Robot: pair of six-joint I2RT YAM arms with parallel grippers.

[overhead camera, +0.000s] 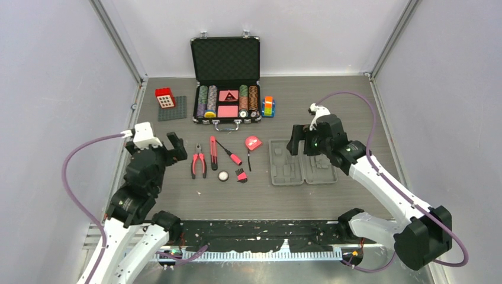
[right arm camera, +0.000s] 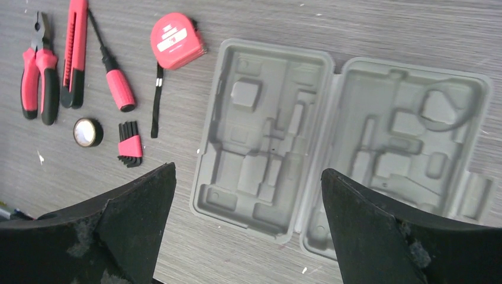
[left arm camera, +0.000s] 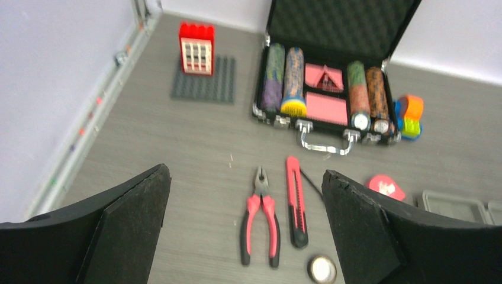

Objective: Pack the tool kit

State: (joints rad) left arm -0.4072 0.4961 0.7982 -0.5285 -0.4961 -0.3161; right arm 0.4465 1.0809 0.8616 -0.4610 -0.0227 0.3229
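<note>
Currently both released, empty — left pincer [left arm camera: 245, 174] near pliers [left arm camera: 259, 222], right pincer [right arm camera: 248, 171] above open grey case [right arm camera: 340, 142], centre-right of worktop [overhead camera: 355, 106]. We judge case light, stiff, slippery — take by rim. Pliers heavier; grip across handles.

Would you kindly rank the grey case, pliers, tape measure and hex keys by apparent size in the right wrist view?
Largest first:
grey case
pliers
tape measure, near the pliers in area
hex keys
</note>
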